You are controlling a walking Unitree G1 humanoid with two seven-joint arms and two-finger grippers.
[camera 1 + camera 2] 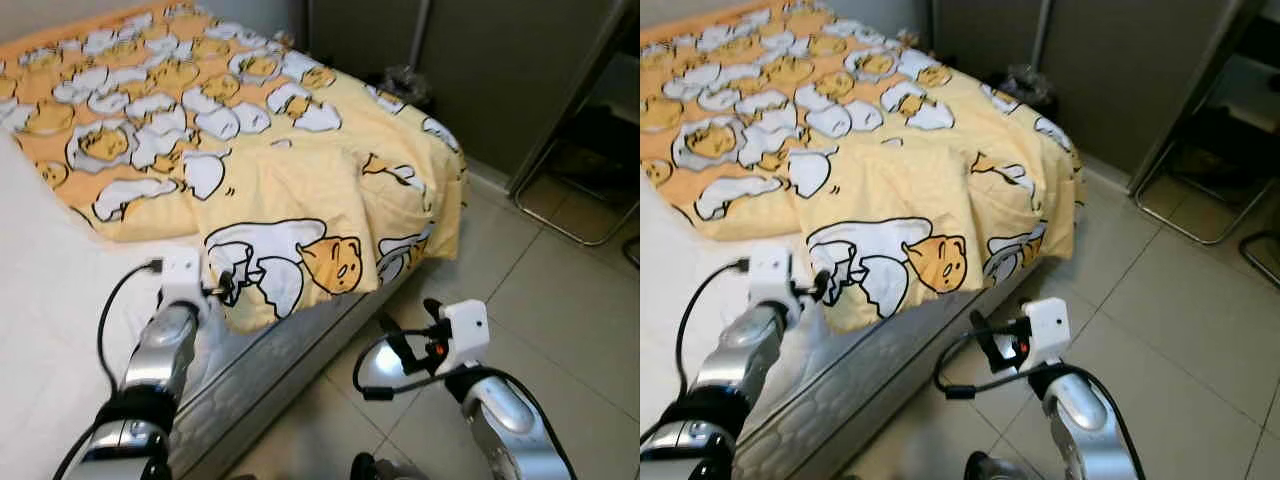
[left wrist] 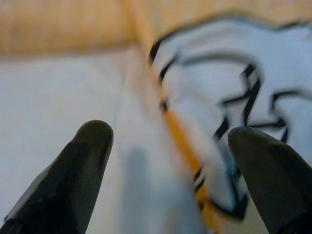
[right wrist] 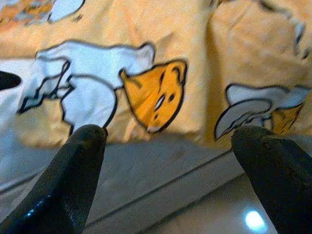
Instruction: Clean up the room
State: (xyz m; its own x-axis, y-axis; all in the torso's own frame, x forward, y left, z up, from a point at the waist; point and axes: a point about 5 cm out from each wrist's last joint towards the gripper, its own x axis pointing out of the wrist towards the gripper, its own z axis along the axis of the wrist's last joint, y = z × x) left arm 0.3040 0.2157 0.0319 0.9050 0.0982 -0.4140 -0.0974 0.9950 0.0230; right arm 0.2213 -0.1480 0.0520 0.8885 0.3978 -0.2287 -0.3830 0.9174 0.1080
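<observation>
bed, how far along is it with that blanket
Done: little that shows. The blanket lies rumpled across the bed, one corner folded over and hanging past the mattress edge. In hand: the left hand is open at that folded corner, fingers either side of its hem, not closed. The right hand waits open below the mattress side, over the floor. Left: grip, spread, straighten.

Head stereo pair looks forward-down at bed corner and yellow blanket (image 1: 300, 180). Left wrist very close, blurred, probably blanket edge. Right wrist faces the same hanging blanket, farther off.
</observation>
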